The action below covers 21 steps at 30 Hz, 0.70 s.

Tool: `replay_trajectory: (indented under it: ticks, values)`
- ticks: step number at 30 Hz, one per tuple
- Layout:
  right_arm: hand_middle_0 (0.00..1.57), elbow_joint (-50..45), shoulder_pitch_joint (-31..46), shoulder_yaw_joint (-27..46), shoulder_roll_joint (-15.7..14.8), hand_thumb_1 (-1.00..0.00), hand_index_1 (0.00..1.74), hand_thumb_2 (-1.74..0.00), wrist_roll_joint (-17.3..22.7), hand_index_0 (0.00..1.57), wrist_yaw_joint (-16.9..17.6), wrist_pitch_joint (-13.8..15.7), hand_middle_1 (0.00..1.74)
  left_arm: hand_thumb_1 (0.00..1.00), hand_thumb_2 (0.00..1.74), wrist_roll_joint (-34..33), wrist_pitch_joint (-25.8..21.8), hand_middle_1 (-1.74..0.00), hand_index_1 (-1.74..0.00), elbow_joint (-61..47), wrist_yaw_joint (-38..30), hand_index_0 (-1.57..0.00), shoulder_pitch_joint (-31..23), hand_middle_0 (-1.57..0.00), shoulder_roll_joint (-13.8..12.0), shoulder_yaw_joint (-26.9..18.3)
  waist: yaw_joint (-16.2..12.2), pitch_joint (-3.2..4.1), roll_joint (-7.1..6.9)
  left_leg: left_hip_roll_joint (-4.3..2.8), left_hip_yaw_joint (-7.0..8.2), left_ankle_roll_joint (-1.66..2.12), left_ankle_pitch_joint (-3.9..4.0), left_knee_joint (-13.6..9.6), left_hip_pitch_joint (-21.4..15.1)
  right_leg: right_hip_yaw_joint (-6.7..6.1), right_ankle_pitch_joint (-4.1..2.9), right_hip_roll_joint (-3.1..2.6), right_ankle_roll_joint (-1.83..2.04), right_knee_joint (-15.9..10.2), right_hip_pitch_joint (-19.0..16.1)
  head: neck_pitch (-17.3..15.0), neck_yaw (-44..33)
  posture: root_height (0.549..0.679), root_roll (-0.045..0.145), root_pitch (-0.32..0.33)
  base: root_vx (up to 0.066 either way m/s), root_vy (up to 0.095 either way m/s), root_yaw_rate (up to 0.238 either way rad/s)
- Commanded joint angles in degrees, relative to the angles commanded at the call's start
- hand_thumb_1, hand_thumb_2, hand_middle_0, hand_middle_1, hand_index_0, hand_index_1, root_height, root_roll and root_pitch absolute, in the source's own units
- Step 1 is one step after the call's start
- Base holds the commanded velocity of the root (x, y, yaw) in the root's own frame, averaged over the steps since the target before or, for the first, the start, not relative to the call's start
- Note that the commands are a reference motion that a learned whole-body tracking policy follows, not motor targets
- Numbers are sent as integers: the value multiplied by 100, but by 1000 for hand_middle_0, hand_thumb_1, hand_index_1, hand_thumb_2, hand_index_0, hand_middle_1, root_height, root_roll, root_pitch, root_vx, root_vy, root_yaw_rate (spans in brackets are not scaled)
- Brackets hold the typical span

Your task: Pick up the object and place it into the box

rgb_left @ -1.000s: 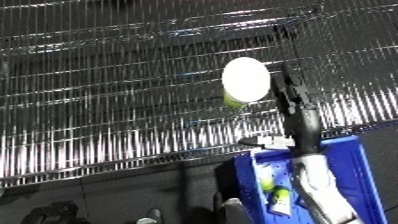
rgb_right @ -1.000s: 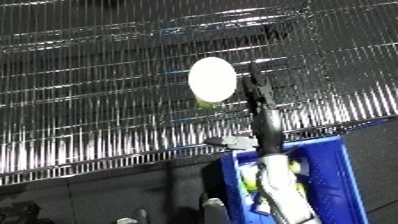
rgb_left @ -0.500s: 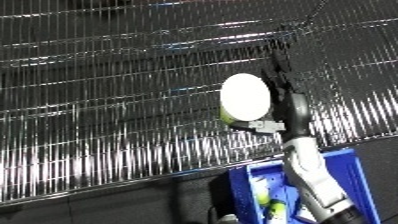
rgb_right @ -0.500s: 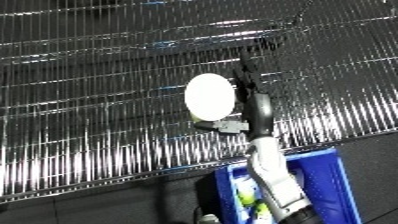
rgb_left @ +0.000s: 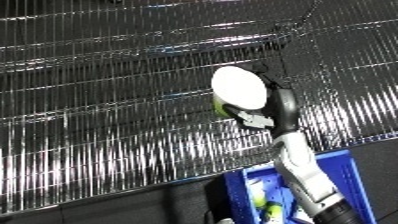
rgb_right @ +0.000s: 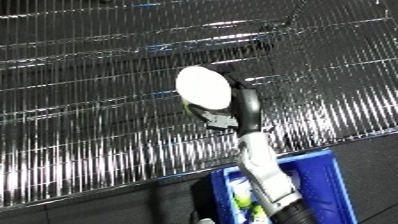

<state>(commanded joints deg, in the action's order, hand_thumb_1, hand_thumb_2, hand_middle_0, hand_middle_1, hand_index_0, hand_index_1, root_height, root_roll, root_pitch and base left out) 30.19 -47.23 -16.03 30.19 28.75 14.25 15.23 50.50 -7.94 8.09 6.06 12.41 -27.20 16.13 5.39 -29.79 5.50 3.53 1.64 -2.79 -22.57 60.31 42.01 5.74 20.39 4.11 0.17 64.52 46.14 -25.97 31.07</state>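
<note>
Our right forearm [rgb_left: 302, 170] rises from the lower edge, white and silver, reaching up and away. Our right hand [rgb_left: 277, 102] is raised, black fingers curled round a pale round object [rgb_left: 240, 89].

The round object [rgb_left: 240, 88] is showing a white face with a yellow-green edge. The right hand [rgb_left: 282, 102] is black, its forearm [rgb_left: 306, 170] white and silver. The bin [rgb_right: 320, 175] is blue, and the wire shelf [rgb_left: 107, 100] is shining silver.
</note>
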Motion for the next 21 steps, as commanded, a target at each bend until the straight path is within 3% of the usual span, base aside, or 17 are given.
replay_trajectory:
  ticks: [7,12,16,21]
  values:
    - [1020,-695,442,181,-6,-650,1131,-1131,-250,1020,97,121,1131,1000,1740,-61,-98,-1740,-1740,-25,82,-1570,-116,-1570,22,-139,-119,0,-88,-39,-7,40,42,-355,-341,-73,-90,-38,42,-336,-307,0,-99,590,53,74,-22,-8,-92]
    - [1020,-1581,970,411,-93,-650,1131,-1131,-780,1020,302,246,1131,1000,1740,-102,-179,-1740,-1740,-36,86,-1570,-203,-1570,40,-323,-282,0,-163,-106,30,60,62,-561,-560,-135,-130,-72,80,-506,-501,9,-213,597,51,66,-26,-3,-173]
    - [1020,-2236,1491,643,-49,-650,1131,-1131,-1253,1020,349,335,1131,1000,1740,-163,-218,-1740,-1740,-53,112,-1570,-280,-1570,50,-520,-430,0,-239,-175,82,55,34,-579,-654,-170,-143,-92,106,-576,-612,63,-319,600,51,61,-61,-10,-192]
    - [1020,-2814,2222,1040,4,-650,1131,-1131,-1328,1020,273,552,1131,1000,1740,-252,-169,-1740,-1740,-102,187,-1570,-428,-1570,63,-804,-593,49,-332,-261,139,37,-30,-515,-729,-198,-141,-108,126,-605,-715,3,-259,602,51,54,-64,-21,-206]
